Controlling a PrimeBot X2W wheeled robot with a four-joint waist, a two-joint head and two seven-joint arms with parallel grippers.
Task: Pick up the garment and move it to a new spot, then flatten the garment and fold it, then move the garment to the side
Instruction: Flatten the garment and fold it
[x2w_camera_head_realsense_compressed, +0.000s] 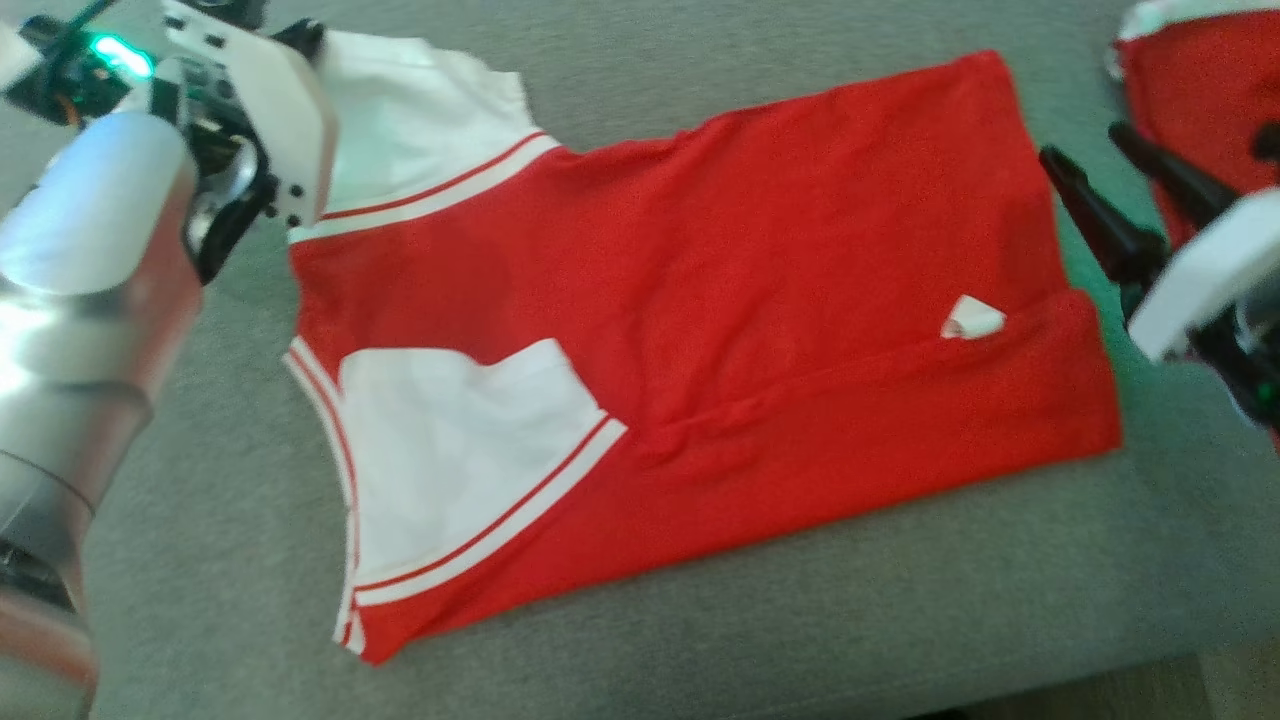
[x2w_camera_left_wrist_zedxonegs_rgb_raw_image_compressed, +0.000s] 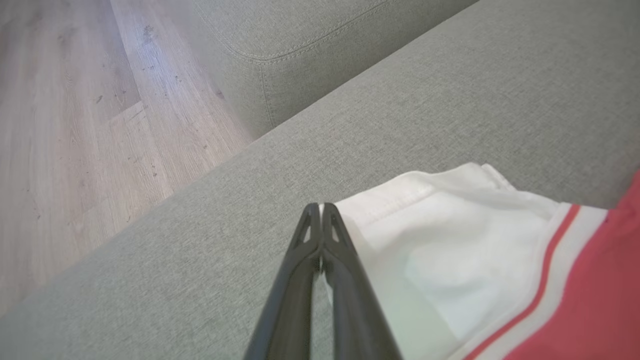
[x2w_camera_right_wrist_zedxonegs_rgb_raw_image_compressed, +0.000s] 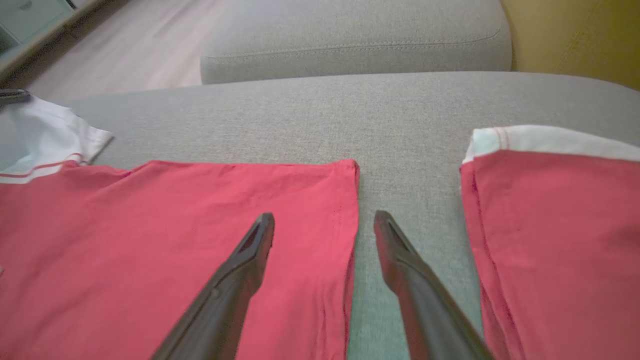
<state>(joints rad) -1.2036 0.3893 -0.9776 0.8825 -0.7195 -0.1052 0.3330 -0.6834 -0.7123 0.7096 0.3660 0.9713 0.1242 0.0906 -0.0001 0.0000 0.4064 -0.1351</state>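
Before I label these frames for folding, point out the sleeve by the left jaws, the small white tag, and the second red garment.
sleeve (x2w_camera_left_wrist_zedxonegs_rgb_raw_image_compressed: 450, 250), left wrist view, white cloth middle.
white tag (x2w_camera_head_realsense_compressed: 972, 320), head view, its centre.
second red garment (x2w_camera_right_wrist_zedxonegs_rgb_raw_image_compressed: 560, 240), right wrist view, red panel.

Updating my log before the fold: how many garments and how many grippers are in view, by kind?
Garments: 2, the spread garment and a second garment lying apart to its right.
Grippers: 2, the left gripper shut at the edge of the white sleeve, and the right gripper open.
Total: 4
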